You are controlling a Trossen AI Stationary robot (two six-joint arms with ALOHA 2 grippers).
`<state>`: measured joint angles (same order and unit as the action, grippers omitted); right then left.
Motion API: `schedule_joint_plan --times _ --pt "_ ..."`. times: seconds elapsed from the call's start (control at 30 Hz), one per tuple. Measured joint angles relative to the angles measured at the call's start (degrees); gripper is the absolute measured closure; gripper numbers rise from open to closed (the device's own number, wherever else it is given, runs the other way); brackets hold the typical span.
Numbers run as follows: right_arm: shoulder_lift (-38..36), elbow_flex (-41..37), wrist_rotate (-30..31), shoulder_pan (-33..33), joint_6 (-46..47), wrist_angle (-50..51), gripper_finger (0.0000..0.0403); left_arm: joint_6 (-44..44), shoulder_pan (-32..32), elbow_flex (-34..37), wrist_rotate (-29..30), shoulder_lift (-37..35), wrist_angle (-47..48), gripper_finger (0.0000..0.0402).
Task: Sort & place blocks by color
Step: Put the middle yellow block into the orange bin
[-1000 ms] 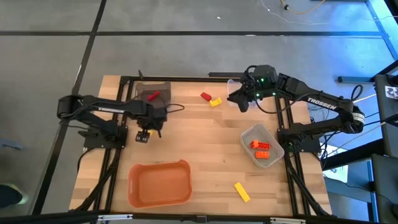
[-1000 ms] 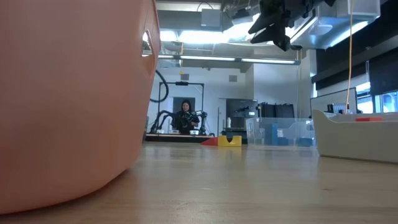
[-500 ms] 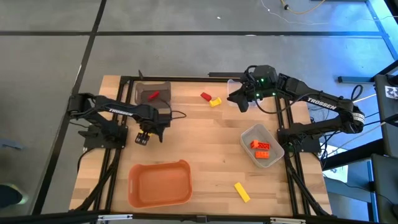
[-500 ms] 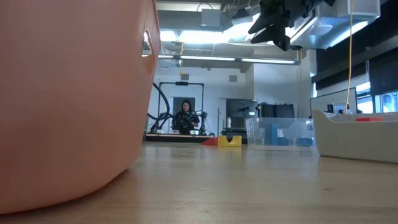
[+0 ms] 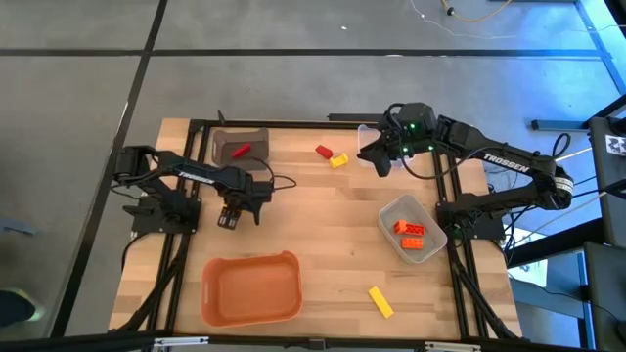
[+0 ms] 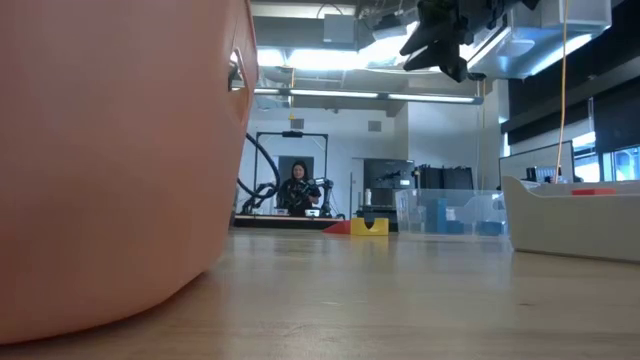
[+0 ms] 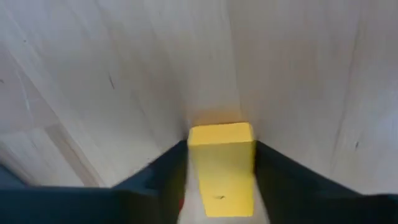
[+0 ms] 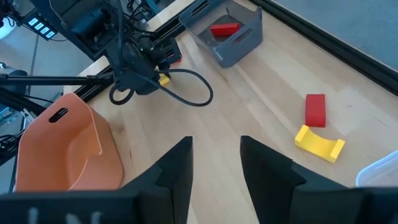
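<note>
The left gripper [image 5: 227, 221], jaws closing on a small yellow plastic brick [image 7: 221, 167], has lowered beside the dark grey bin [image 5: 240, 145]. Farther off, the right gripper [image 5: 380, 163] hovers open-jawed near loose red [image 5: 323, 151] and yellow bricks [image 5: 338, 160].
</note>
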<state>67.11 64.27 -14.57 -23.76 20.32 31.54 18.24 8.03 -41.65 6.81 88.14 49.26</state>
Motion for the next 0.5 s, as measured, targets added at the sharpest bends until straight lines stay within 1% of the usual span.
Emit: schedule_joint_plan --times 0.07,0.2,0.27,0.37,0.5 --pt "0.0 0.0 0.0 -0.01 -0.07 0.3 0.0269 -1.84 0.0 -0.09 0.15 -0.1 -0.26 0.0289" --pt "0.0 0.0 -0.6 0.01 -2.0 0.48 0.0269 -5.79 0.04 -1.58 -1.23 -1.1 -1.09 0.0292" --pt "0.02 0.0 -1.3 -0.01 -3.49 0.5 0.0269 -7.33 0.02 -3.3 -1.86 -2.84 -1.0 0.0292" --pt "0.02 0.0 -1.49 -0.01 -6.12 0.51 0.0269 -9.36 0.04 -7.15 -1.82 -5.94 -1.45 0.0292" --pt "0.02 0.0 -2.64 -0.01 -9.11 0.49 0.0269 -13.92 0.09 -13.61 -1.33 -10.22 -5.07 0.0292"
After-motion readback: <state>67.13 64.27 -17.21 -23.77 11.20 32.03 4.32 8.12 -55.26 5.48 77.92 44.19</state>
